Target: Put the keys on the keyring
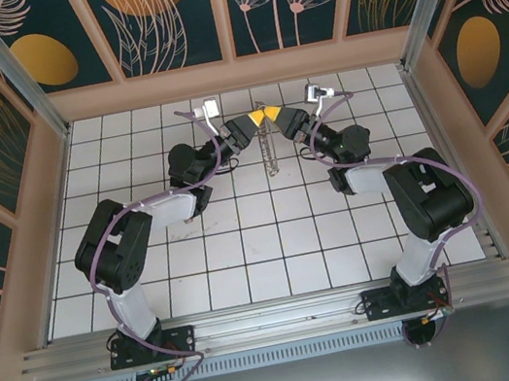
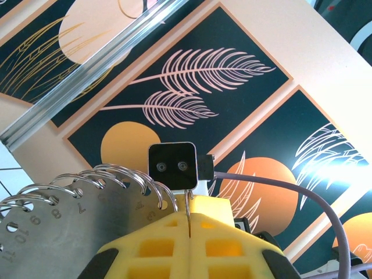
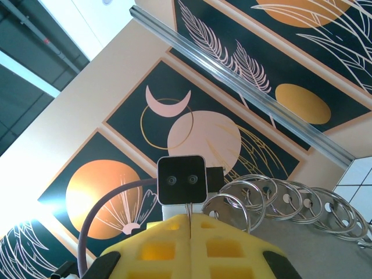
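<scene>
Both arms are raised over the far middle of the table, fingertips meeting. My left gripper (image 1: 255, 117) and right gripper (image 1: 272, 111) are each shut on the same thin silvery keyring wire (image 2: 188, 203) (image 3: 189, 212), which stands edge-on in the seam of the yellow fingers (image 2: 163, 244) (image 3: 157, 250). From it a flat grey metal plate (image 2: 52, 232) (image 3: 314, 244) with numbered holes hangs down (image 1: 268, 151), carrying several more split rings (image 2: 116, 174) (image 3: 279, 197). The keys are out of view.
Each wrist view faces the other arm's black camera block (image 2: 171, 165) (image 3: 182, 180) at close range. A purple cable (image 2: 302, 195) loops past it. Patterned walls (image 1: 223, 9) and aluminium posts enclose the white tiled table (image 1: 265, 248).
</scene>
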Available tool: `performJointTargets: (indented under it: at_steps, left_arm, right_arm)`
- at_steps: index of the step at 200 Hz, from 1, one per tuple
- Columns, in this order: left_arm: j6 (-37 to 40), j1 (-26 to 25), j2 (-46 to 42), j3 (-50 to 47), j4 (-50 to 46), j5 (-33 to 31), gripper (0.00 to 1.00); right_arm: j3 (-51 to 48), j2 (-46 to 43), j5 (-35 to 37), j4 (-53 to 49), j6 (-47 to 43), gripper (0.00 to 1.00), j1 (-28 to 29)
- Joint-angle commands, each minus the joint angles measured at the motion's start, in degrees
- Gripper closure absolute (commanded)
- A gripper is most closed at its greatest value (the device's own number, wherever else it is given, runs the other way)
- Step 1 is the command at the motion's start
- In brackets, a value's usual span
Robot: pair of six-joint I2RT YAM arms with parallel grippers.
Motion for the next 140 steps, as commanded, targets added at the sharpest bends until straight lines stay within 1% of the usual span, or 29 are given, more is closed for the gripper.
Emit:
performJointTargets:
  at_steps: [1,19,29,33,34,38,45,53,71,85,113,140]
  left_arm:
    - [0.06,-0.31,0.77,1.05,4.40,0.33,1.00]
    - [0.45,-0.35,0.68,0.92,4.49,1.00,1.00]
    - [1.23,-0.34,0.45,0.77,4.36,1.50,1.00]
    - [1.62,-0.34,0.35,0.76,4.15,1.72,1.00]
    - [1.78,-0.31,0.30,0.76,4.10,1.78,1.00]
    - [2.32,-0.28,0.18,0.75,3.66,2.04,1.00]
    - [3.48,-0.27,-0.25,0.76,2.63,2.55,1.00]
    - [5.13,-0.16,-0.86,0.79,1.11,3.26,1.00]
    - [10.05,0.09,-2.40,1.41,-3.60,5.91,1.00]
    - [14.93,0.41,-3.97,2.11,-9.15,8.00,1.00]
    - [28.37,0.53,-7.64,4.33,-22.18,11.49,1.00]
    - [39.90,0.54,-11.50,6.61,-32.91,13.35,1.00]
  right_arm:
    - [-0.07,-1.05,-1.34,7.68,0.21,1.00,0.57]
    - [-0.15,-1.34,-1.42,7.27,0.21,1.00,0.35]
    - [-0.32,-1.71,-1.33,6.94,0.21,0.86,-0.27]
    - [-0.46,-1.96,-1.16,6.88,0.28,0.79,-0.58]
    - [-0.46,-2.04,-1.14,6.88,0.29,0.75,-0.71]
    - [-0.66,-2.24,-0.97,6.77,0.38,0.69,-1.14]
    - [-1.01,-2.75,-0.86,6.72,0.57,0.62,-1.96]
    - [-1.49,-3.44,-0.81,6.34,0.72,0.58,-3.20]
    - [-3.30,-5.82,-0.60,5.57,0.83,0.55,-6.08]
    - [-5.19,-7.99,-0.68,4.33,0.50,0.54,-8.36]
    - [-9.01,-11.94,-1.21,0.67,-1.48,0.54,-11.88]
    - [-11.86,-15.81,-1.73,-5.72,-5.85,0.54,-13.14]
